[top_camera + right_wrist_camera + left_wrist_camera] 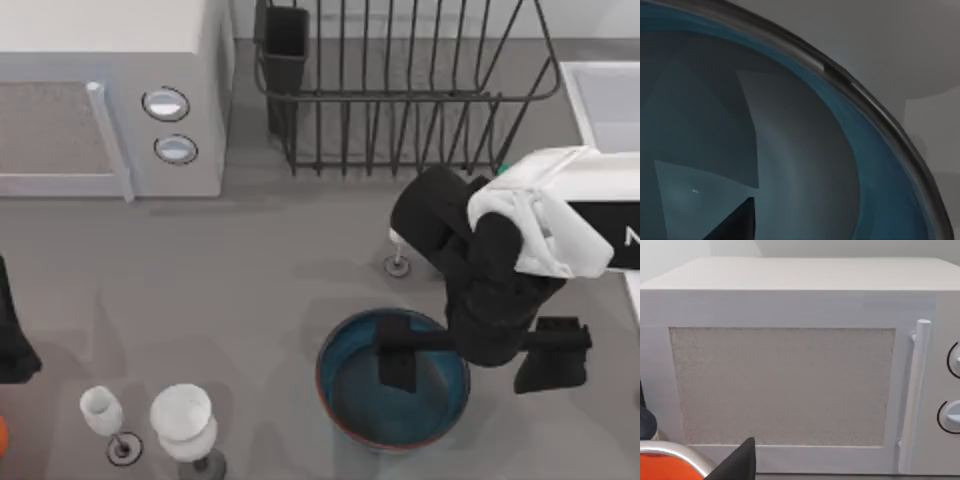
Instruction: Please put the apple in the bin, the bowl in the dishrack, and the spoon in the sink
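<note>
Teal bowl [395, 385] sits on the surface near-right, in front of the dishrack [400, 90]. Right end effector [470, 358] straddles its right rim, fingers spread. Step: grasping bowl. Next: close, lift, carry to the dishrack.

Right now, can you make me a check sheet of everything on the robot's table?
Surface: grey table, bare in the middle.
Job's things: teal bowl stands upright near the front edge; black dishrack at the back; sink at the back right corner.
Clutter: white microwave at the back left, door shut; two white wine glasses at the front left; a bit of something orange at the left edge.
Grippers: right gripper is over the bowl's right rim, one finger inside the bowl and the other outside it; the left arm is parked at the left edge, facing the microwave.
Cables: nothing seen.
Surroundings: pale wall behind the microwave.
</note>
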Robot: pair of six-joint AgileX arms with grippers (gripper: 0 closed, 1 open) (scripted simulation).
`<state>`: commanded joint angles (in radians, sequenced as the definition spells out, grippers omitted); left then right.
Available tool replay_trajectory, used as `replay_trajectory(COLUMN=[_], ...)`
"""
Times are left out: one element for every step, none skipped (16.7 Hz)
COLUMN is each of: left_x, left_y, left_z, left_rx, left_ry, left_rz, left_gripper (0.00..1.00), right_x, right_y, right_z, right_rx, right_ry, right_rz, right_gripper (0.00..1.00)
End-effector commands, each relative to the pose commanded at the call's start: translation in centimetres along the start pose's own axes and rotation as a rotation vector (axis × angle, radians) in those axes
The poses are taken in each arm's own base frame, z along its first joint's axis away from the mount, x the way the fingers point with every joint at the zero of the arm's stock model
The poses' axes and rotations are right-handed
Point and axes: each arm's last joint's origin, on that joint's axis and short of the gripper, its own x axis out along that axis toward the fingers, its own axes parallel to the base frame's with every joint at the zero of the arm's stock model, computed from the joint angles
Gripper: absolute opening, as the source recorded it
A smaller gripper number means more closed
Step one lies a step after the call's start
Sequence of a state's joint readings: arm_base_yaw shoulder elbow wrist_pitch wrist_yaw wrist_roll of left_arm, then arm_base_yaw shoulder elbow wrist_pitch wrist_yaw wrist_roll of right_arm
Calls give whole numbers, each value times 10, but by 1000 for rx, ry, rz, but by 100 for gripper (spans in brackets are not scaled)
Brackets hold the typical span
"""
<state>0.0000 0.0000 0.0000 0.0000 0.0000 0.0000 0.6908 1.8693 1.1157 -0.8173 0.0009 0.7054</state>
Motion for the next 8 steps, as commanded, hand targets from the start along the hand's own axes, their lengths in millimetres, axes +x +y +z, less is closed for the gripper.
replay_trajectory(left_x=[0, 0, 0, 0, 0, 0, 0, 0], left_y=[0, 0, 0, 0, 0, 0, 0, 0], left_z=[0, 0, 0, 0, 0, 0, 0, 0], left_rx=[0, 0, 0, 0, 0, 0, 0, 0], left_ry=[0, 0, 0, 0, 0, 0, 0, 0], left_rz=[0, 0, 0, 0, 0, 0, 0, 0], left_gripper=[100, 100, 100, 100, 100, 100, 100, 100], right_x=[0, 0, 0, 0, 0, 0, 0, 0], right_y=[0, 0, 0, 0, 0, 0, 0, 0], right_z=[0, 0, 0, 0, 0, 0, 0, 0], right_rx=[0, 0, 0, 0, 0, 0, 0, 0], right_ry=[0, 0, 0, 0, 0, 0, 0, 0], right_rz=[0, 0, 0, 0, 0, 0, 0, 0], right_gripper=[100, 92, 85, 77, 70, 62, 55, 47])
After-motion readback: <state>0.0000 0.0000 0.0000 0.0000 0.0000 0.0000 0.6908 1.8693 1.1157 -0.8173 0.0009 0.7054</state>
